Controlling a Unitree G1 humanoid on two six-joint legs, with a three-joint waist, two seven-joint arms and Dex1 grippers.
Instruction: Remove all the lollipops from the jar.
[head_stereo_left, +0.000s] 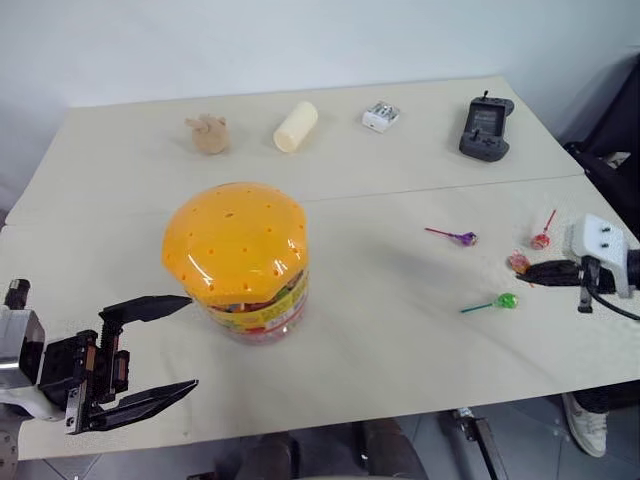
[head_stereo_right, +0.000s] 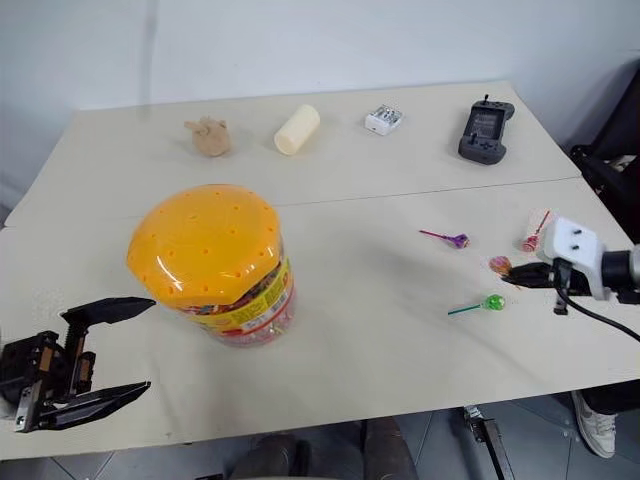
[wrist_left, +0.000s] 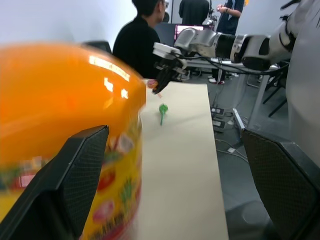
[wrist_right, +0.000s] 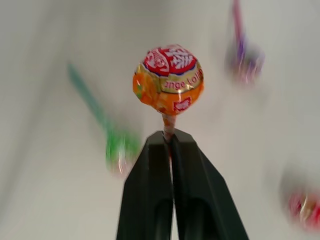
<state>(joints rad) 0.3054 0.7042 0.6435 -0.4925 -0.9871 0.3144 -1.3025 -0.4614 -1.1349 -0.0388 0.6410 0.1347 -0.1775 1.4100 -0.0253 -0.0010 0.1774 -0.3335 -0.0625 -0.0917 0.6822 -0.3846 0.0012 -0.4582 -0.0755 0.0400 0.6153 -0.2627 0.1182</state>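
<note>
The jar (head_stereo_left: 245, 265), a clear tub with a dotted orange domed lid and a yellow-red label, stands left of the table's middle. My left gripper (head_stereo_left: 160, 350) is open just to its left, at the near edge. At the right edge my right gripper (head_stereo_left: 527, 272) is shut on the stick of an orange-wrapped lollipop (wrist_right: 168, 80), whose head (head_stereo_left: 518, 262) hangs just over the table. Three more lollipops lie on the table close by: a purple one (head_stereo_left: 462, 238), a green one (head_stereo_left: 505, 301) and a red-pink one (head_stereo_left: 541, 240).
Along the far edge sit a tan wooden figure (head_stereo_left: 208, 133), a cream cylinder (head_stereo_left: 296, 126), a small white box (head_stereo_left: 381, 117) and a dark handheld controller (head_stereo_left: 485, 128). A seam (head_stereo_left: 420, 192) crosses the table. In the left wrist view, people sit and stand beyond the table.
</note>
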